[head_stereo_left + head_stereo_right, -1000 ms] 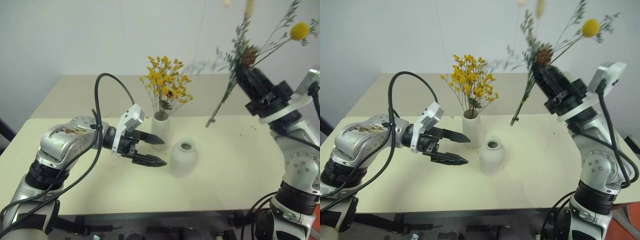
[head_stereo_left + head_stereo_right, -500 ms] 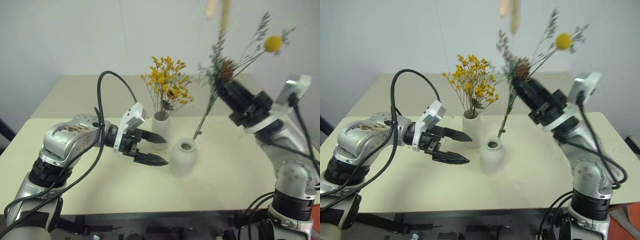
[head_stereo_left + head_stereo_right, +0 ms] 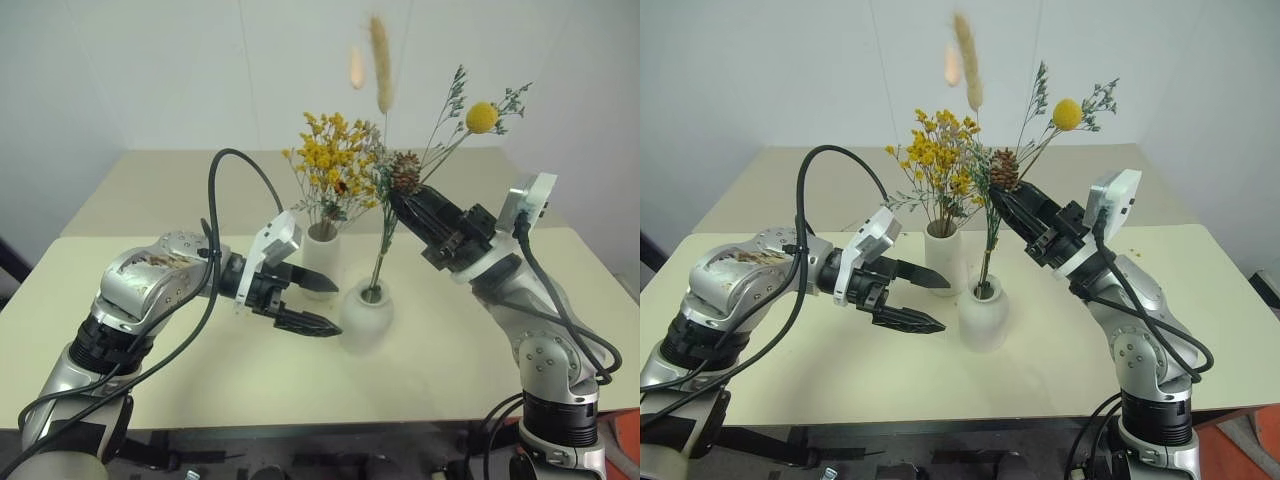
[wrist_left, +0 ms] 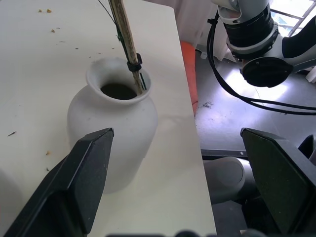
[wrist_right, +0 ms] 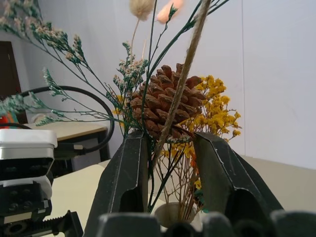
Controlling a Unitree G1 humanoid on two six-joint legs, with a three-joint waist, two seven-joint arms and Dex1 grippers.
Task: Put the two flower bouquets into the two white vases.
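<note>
Item 1. Left tool (image 3: 312, 303): nearest of the lot, poised just beside the short vase, its two black fingers spread wide and holding nothing.

Item 2. Short rounded vase (image 3: 367, 316): stands upright on the desk (image 3: 460, 330), matte white, small mouth. The bound stem end of the grey-green sprig sits inside the mouth, leaning on the rim, as the left wrist view shows.

Item 3. Grey-green sprig (image 3: 392, 215): stems run up at a slant from the short vase; carries a pine cone, a yellow ball flower at the top and pale plumes above. Partly placed: stem tip in, not yet released.

Item 4. Right tool (image 3: 402, 205): clamped tight on the sprig just under the pine cone, fingers pointing up and towards the vases.

Item 5. Tall tapered vase (image 3: 322, 262): upright just behind the short vase, already holding the bushy yellow-orange bunch (image 3: 332, 167). This half of the task appears done.

Status: one bouquet seated, the second entering its vase. Judged outstanding: lower the sprig until it settles, let go, and draw the right tool clear without tipping the vase.
</note>
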